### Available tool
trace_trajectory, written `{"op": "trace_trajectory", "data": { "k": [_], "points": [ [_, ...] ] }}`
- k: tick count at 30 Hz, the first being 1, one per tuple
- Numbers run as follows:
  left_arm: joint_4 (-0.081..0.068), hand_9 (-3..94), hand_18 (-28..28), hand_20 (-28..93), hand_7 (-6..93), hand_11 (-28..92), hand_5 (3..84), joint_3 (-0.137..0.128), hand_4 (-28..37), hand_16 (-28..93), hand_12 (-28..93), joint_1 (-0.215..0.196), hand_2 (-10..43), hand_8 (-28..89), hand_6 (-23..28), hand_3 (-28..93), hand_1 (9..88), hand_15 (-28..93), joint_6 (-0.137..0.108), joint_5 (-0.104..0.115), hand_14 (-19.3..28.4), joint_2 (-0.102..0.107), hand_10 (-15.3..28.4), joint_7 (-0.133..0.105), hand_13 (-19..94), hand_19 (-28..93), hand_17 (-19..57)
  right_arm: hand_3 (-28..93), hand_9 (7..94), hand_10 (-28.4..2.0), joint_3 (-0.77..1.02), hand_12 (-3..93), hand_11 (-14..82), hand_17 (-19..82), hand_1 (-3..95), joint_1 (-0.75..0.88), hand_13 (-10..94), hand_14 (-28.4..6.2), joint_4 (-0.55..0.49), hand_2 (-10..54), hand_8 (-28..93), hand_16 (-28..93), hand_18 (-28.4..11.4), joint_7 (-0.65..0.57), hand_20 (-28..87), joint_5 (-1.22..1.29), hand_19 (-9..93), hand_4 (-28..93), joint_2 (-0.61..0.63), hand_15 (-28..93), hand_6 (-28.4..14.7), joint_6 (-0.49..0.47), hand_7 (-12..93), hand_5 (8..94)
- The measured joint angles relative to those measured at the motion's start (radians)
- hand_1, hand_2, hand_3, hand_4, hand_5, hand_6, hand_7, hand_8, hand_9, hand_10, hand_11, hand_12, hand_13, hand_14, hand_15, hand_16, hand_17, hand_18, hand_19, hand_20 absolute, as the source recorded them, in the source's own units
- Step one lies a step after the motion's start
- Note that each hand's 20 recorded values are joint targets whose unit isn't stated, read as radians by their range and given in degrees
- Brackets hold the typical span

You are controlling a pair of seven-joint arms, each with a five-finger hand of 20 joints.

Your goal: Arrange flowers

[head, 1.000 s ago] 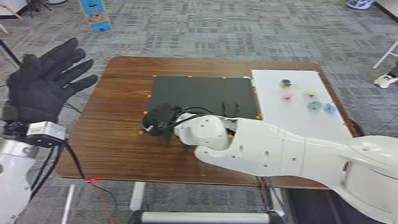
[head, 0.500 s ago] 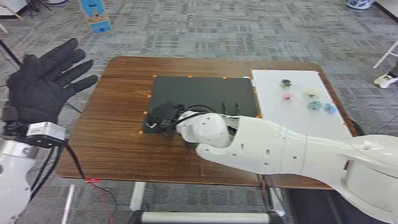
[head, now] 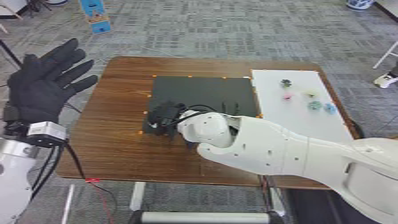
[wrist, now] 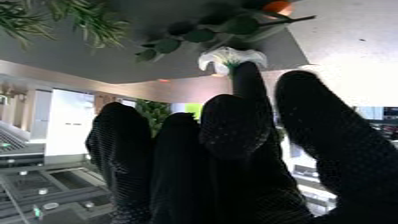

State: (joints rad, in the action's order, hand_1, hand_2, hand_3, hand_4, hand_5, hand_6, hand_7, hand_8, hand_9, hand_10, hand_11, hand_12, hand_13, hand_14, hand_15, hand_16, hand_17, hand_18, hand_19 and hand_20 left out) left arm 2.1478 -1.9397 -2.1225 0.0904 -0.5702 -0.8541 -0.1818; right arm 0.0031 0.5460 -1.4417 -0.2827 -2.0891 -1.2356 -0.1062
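Hanging beside the tabletop (head: 107, 150) in the head view, the left robot hand (head: 40, 85) is released; the right robot hand (head: 165, 117) is over the black mat (head: 204, 90). Right wrist view: a white flower (wrist: 228, 56) meets the right robot hand (wrist: 178, 170); whether grasped, I cannot tell.

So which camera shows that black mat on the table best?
The head view: it looks down on the black mat, with most of its outline in sight, though the right hand covers part of it. The right wrist view gives a closer look at part of it, with a leafy sprig and white flower.
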Motion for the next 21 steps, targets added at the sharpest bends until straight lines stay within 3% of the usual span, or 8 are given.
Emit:
{"op": "trace_trajectory", "data": {
  "k": [12,14,15,16,21],
  "points": [
    [0.000,24.1,25.9,1,13.8,13,28.4,-0.001,-28.3,4,16,0.000,-5.3,-8,3.0,63,21.4,13,-0.002,0.000,14.6,-0.005,11.3,0.008,20,42,-9.3,80,82.4,-9.8,0.082,30.4,63.3,52,20.4,0.054,84,-4.7,-0.053,-3.7,-13,39,-22.9,0.013,72,-0.003,93,-23,0.035,89,0.7,0.063,16,41.8],
    [0.001,24.2,25.9,1,13.9,13,28.3,-0.005,-28.3,4,16,-0.002,-5.3,-8,3.0,63,21.6,13,-0.002,0.000,14.6,-0.009,11.4,0.011,20,42,-9.3,80,80.4,-10.6,0.131,25.3,40.6,49,20.1,0.083,82,-5.0,-0.077,-4.1,-12,39,-22.7,0.009,68,-0.003,93,-25,0.049,87,-0.1,0.086,15,41.0],
    [0.002,24.2,25.9,1,13.9,13,28.3,-0.006,-28.3,4,16,-0.004,-5.2,-8,3.0,63,21.5,13,-0.002,0.000,14.6,-0.012,11.4,0.012,20,42,-9.3,79,75.5,-11.4,0.148,20.0,26.2,47,19.4,0.096,80,-5.3,-0.093,-4.9,-11,38,-22.8,0.006,65,-0.002,93,-25,0.059,86,-0.4,0.113,14,40.0],
    [0.004,24.2,25.8,1,14.0,13,28.4,-0.007,-28.3,4,16,-0.006,-5.3,-8,2.9,63,21.2,12,-0.002,0.000,14.6,-0.015,11.4,0.014,20,42,-9.3,78,71.3,-12.2,0.157,16.9,18.7,46,19.0,0.105,79,-5.5,-0.110,-5.4,-11,38,-22.8,-0.001,64,0.002,93,-26,0.072,86,-0.7,0.157,13,39.5],
    [0.015,24.4,25.8,1,14.1,13,28.4,-0.019,-28.3,4,16,-0.029,-5.5,-8,3.0,64,21.0,13,-0.002,0.000,14.6,-0.035,11.5,0.017,20,42,-9.3,76,54.0,-14.2,0.186,13.4,11.0,36,19.3,0.161,70,-9.0,-0.219,-9.3,-10,35,-24.0,-0.050,55,0.056,91,-28,0.180,85,-1.2,0.485,13,37.6]
  ]
}}
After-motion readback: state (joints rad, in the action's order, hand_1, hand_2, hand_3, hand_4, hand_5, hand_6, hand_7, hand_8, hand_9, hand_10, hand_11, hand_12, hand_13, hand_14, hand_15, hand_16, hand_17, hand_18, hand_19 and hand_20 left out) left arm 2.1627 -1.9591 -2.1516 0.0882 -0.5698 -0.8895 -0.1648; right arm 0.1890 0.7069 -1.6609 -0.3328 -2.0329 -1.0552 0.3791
